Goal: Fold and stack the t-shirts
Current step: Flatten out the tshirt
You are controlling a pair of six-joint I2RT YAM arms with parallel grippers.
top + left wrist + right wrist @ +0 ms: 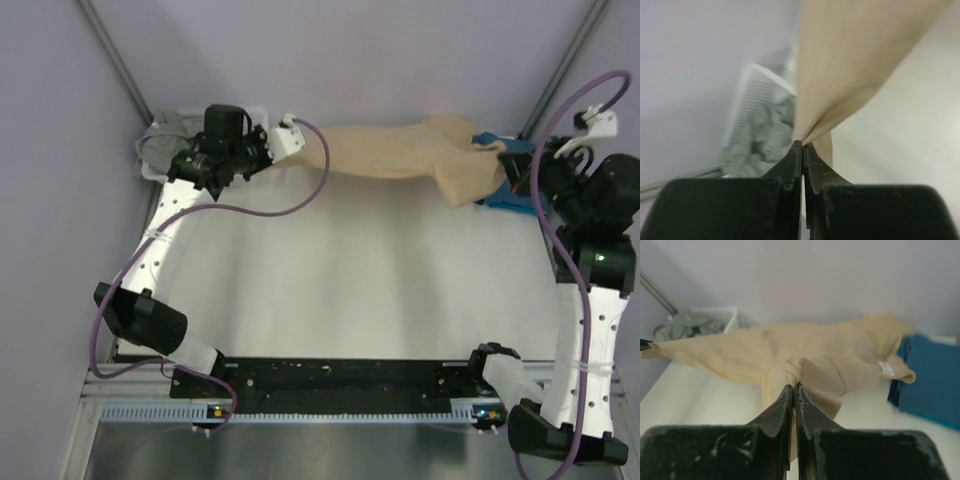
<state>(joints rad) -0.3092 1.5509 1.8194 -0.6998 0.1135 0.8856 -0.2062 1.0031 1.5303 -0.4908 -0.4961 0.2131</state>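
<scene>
Tan t-shirt stretched between grippers: left gripper pinches one edge beside the basket; right gripper clamps a fold farther from it.

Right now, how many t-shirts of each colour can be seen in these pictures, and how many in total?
tan t-shirt: 1
teal-blue t-shirt: 1
grey-green t-shirt: 1
Total: 3

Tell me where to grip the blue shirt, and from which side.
Pinch the blue shirt at its near edge, coming from the right. It lies fairly flat, and the tan shirt overlaps its left part, so the near and right edges look free.
</scene>
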